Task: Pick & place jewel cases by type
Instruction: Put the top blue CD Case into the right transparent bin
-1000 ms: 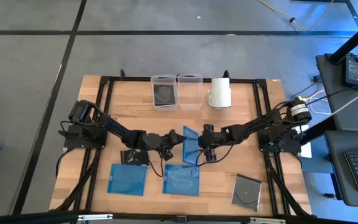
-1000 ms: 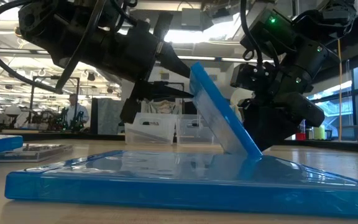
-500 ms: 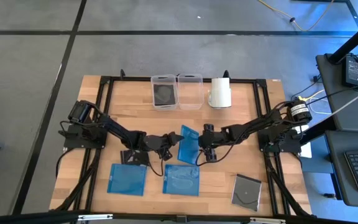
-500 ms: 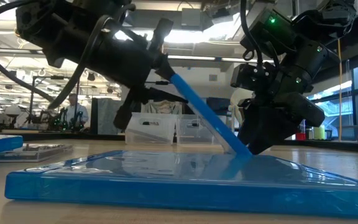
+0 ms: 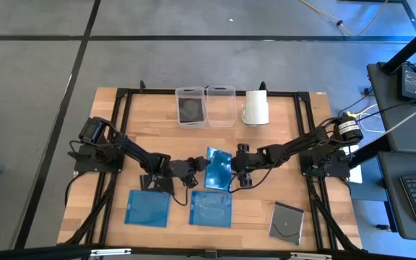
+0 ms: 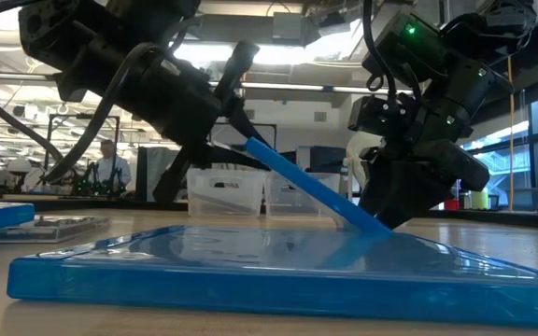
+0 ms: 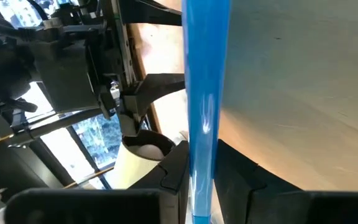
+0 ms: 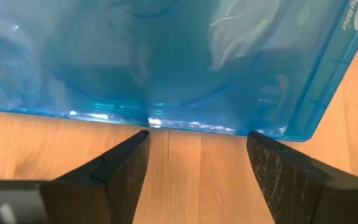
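My left gripper point(image 5: 193, 168) is shut on a translucent blue jewel case point(image 5: 218, 170) at the table's middle. The case slants, its right edge on the wood and its left edge raised. My right gripper point(image 5: 235, 174) is open, low on the table at the case's right edge. Two more blue cases point(image 5: 148, 208) point(image 5: 210, 208) lie flat nearer the near edge. One dark case point(image 5: 286, 222) lies near the right corner, and another point(image 5: 155, 182) sits under my left arm. A third dark case lies inside the left bin point(image 5: 191, 108). My left gripper pinches the blue case's raised left edge point(image 6: 253, 146) between its two fingers point(image 7: 176, 171), coming from the table's left, slanting down. The case tilts, with its opposite edge point(image 6: 374, 224) on the table. My right gripper's open fingertips point(image 8: 143, 135) stand against the case's lowered edge point(image 8: 197, 127), pointing steeply down, from the right.
Two clear bins point(image 5: 220, 105) stand side by side at the far edge, with a white roll point(image 5: 256, 108) to their right. A flat blue case point(image 6: 269, 266) fills the low view's foreground. Bare wood lies between the arms and the bins.
My left gripper has moved toward the table's left and down, still shut on the case. The blue case has tipped from steep to a shallower slant. Its raised edge has sunk while its lower edge stayed on the wood by my right gripper.
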Robot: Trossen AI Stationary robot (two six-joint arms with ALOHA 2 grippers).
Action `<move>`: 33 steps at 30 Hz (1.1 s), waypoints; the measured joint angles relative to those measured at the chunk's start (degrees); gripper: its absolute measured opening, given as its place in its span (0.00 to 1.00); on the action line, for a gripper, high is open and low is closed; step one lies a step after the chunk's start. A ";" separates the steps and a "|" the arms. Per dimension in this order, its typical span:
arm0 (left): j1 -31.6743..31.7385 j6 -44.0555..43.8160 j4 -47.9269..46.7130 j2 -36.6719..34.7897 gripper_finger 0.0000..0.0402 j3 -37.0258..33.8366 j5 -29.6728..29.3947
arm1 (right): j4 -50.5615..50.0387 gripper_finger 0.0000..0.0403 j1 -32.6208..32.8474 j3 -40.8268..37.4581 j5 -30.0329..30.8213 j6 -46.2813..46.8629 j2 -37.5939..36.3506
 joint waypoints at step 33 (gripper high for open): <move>1.09 -5.54 6.49 -0.85 0.12 0.03 -13.28 | -29.18 0.68 -0.06 4.85 15.56 9.16 -19.02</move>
